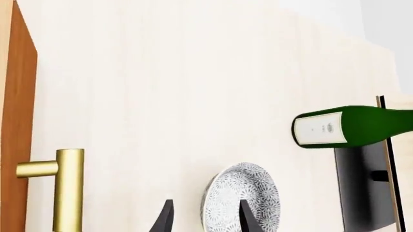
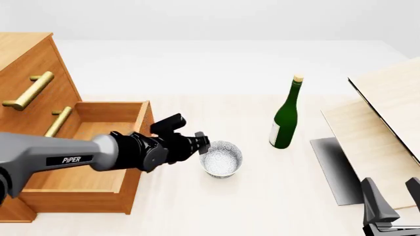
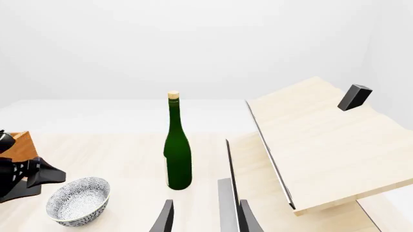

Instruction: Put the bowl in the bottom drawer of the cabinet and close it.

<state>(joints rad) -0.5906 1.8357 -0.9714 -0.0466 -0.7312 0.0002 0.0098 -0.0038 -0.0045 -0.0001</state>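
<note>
Front view | left end effector hides bowl rim

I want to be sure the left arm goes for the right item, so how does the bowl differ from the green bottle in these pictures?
The bowl is low, wide and open-topped; the green bottle is tall, narrow and corked. The bowl is white-grey with a speckled pattern; the bottle is plain dark green with a pale label. The bowl sits right beside the left end effector; the bottle stands farther from it, toward the right. Both rest upright on the table.

green bottle upright, pale boards tilted
</note>
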